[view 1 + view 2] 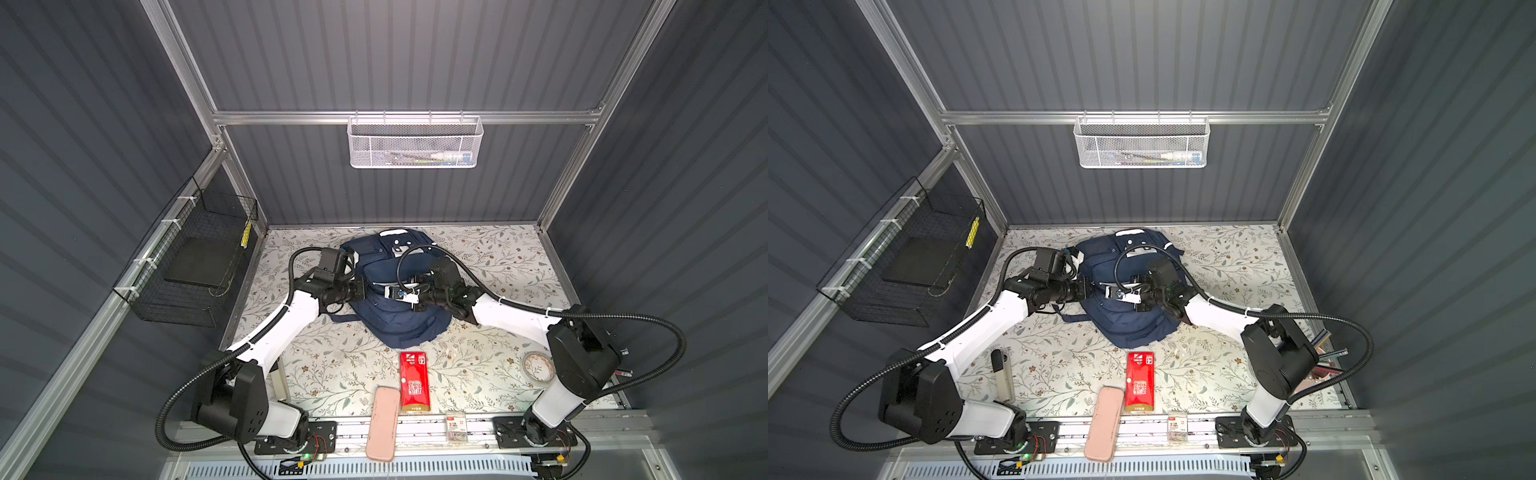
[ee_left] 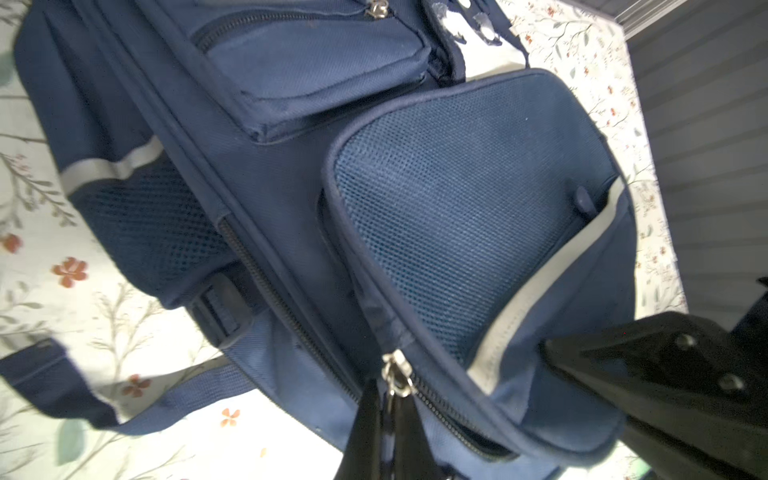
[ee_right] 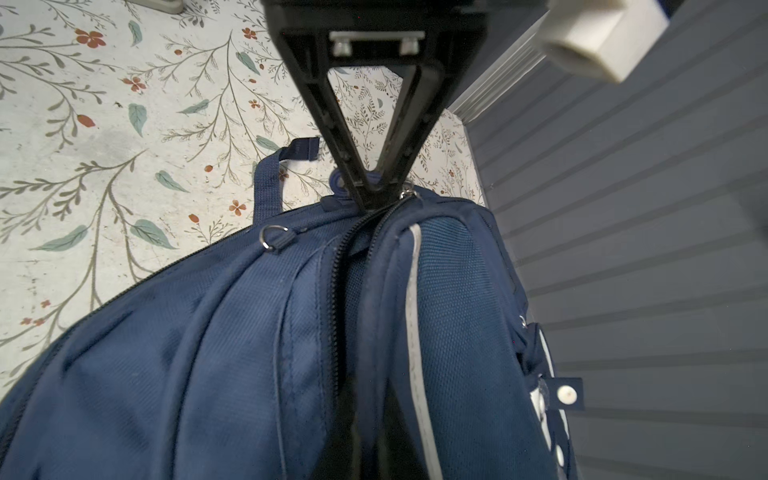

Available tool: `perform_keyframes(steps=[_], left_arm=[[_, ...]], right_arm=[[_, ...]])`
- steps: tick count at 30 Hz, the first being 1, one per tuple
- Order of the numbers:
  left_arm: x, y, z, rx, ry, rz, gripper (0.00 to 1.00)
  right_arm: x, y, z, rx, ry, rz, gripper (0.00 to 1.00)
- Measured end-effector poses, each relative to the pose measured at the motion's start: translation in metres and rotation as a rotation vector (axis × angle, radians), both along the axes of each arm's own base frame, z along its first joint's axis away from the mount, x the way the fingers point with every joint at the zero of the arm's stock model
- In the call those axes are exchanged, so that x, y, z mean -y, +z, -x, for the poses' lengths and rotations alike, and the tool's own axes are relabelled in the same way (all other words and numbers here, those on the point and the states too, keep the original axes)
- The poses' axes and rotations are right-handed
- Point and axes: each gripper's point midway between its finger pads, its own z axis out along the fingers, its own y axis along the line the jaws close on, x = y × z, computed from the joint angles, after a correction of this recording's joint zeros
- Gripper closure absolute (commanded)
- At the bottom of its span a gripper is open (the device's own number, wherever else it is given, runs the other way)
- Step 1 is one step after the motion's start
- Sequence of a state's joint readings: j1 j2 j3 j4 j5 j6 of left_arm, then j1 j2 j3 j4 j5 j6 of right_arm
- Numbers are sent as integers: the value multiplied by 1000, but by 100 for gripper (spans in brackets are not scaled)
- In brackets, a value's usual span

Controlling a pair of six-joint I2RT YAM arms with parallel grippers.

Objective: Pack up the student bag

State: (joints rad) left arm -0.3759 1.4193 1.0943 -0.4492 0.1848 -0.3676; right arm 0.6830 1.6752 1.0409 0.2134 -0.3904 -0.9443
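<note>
student bag (image 2: pixel 415 208) cropped in wrist views, mesh basket (image 1: pixel 413 141) contents indistinct, tape roll (image 1: pixel 530 360) half behind right arm (image 1: pixel 582 353)

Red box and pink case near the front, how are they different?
The red box has white printing and square corners; the pink case is plain with rounded ends. The red box lies on the flowery table; the pink case sticks out over the front rail. Both lie flat, side by side, outside the student bag.
</note>
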Motion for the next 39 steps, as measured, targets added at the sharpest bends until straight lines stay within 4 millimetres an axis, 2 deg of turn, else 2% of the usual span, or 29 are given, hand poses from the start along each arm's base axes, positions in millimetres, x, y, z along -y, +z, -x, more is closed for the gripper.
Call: perform_keyframes(steps=[2,3,4,5,7,8,9,12,14,15,16,17,19,21,24,26,27,29,31,34,36,39], left_arm=[[0,0,0,1,-4,-4,89],[-1,0,0,2,-4,-5,89],[-2,0,0,4,-1,-5,89],[-3,2,0,7,-2,6,84],[-13,5,-2,17,35,9,57],[-25,9,-7,30,76,2,44],[-36,13,-10,44,112,-7,36],[-60,29,-11,72,188,-18,23],[-60,42,-2,94,184,0,21],[-58,52,4,109,174,19,26],[-55,60,10,124,164,33,38],[-52,68,17,136,153,52,44],[-38,80,33,145,106,87,42],[-15,81,51,130,26,118,39],[24,50,87,32,-108,135,38],[45,11,119,-82,-189,108,38],[50,-4,131,-122,-214,93,38],[58,-35,160,-207,-265,60,38],[61,-53,177,-251,-282,49,37],[68,-69,192,-277,-300,56,38],[75,-74,195,-278,-304,66,44],[84,-84,193,-278,-306,68,45]], right_arm=[[0,0,0,1,0,-2,100],[0,0,0,0,1,-1,100],[0,0,0,-4,-1,-2,91],[-1,1,0,-11,-6,-8,80],[0,2,-1,-54,-45,-4,68],[2,1,-2,-81,-74,2,62],[3,2,-3,-117,-113,2,58],[4,9,-1,-197,-198,-27,49],[6,17,6,-235,-246,-58,45],[7,24,11,-248,-270,-79,41],[9,28,16,-255,-296,-94,36],[12,34,23,-263,-325,-115,32],[21,43,35,-301,-400,-160,26],[33,48,45,-400,-505,-216,23],[61,46,47,-609,-700,-313,19],[81,29,52,-752,-824,-348,18],[89,16,58,-818,-875,-353,18],[105,-21,83,-955,-953,-336,17],[120,-57,113,-1078,-1021,-299,17],[134,-91,148,-1213,-1100,-277,17],[136,-102,161,-1277,-1130,-283,18],[133,-112,172,-1352,-1169,-295,18]])
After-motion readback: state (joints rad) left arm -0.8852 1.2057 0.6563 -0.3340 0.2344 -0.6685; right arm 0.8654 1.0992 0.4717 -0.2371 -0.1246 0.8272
